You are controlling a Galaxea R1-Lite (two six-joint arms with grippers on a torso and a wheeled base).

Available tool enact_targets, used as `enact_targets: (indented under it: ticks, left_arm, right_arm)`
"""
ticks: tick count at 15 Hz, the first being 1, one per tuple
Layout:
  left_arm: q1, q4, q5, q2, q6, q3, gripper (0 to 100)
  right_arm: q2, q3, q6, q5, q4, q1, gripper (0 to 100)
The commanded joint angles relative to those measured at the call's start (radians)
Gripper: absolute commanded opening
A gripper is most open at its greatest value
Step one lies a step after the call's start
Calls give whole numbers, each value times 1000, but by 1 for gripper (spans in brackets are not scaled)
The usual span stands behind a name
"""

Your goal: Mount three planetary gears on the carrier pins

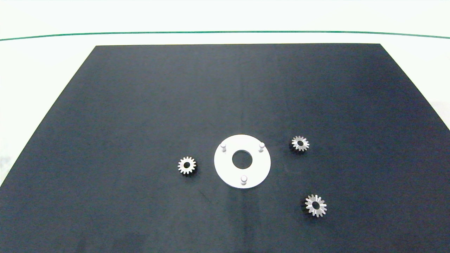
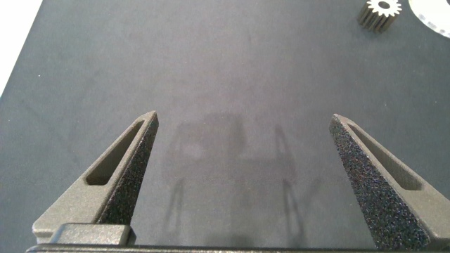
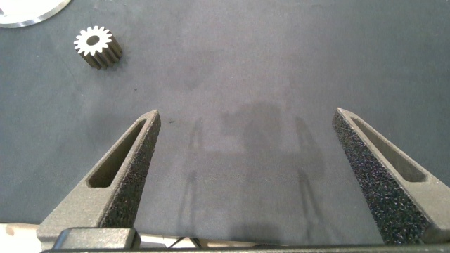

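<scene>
- The left gripper (image 2: 245, 119) hangs over bare dark mat (image 2: 211, 70), fingers (image 2: 133, 158) spread wide apart and holding nothing. Its shadow falls on the mat between them.
- The right gripper (image 3: 246, 116) likewise hangs over bare mat, fingers (image 3: 133, 161) wide apart and empty.
- Neither arm appears in the head view.
- In the left wrist view, one gear (image 2: 380, 13) lies well beyond the fingertips, with the edge of the white disc (image 2: 434, 17) just past it.
- In the right wrist view, one gear (image 3: 97, 47) lies on the mat well ahead of the fingertips, near the disc's rim (image 3: 28, 13).
- The white disc (image 1: 256, 168) lies flat on the mat, somewhat toward the near edge of the table (image 1: 225, 21).
- The three carrier pins (image 1: 243, 180) stand upright in a triangle around the disc's large centre hole. All three are bare.
- The three planetary gears lie flat on the mat, apart from the disc and from one another.
- The left gear (image 1: 186, 165) rests near the disc's left side.
- The upper right gear (image 1: 300, 143) rests near the disc's right side.
- The lower right gear (image 1: 315, 205) lies farther out, toward the table's near edge.
</scene>
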Motion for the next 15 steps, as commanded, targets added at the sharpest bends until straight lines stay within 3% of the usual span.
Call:
enact_targets:
  ticks: [1, 5, 7, 10, 13, 15]
  left_arm:
    - [0, 0, 1, 1, 0, 0, 100]
    - [3, 0, 16, 1, 2, 0, 100]
    - [-3, 17, 19, 12, 26, -46, 100]
    - [-21, 122, 18, 191, 40, -233, 100]
    - [-152, 133, 13, 465, 40, -440, 100]
    - [-219, 135, 13, 603, 42, -529, 100]
  right_arm:
    - [3, 0, 0, 1, 0, 0, 100]
    - [1, 0, -6, -1, -1, 0, 100]
    - [6, -14, -6, 5, -1, 2, 100]
    - [173, -186, -6, 16, 25, 46, 100]
    - [461, -394, -8, 16, 28, 144, 100]
    - [618, -476, -31, 16, 31, 202, 100]
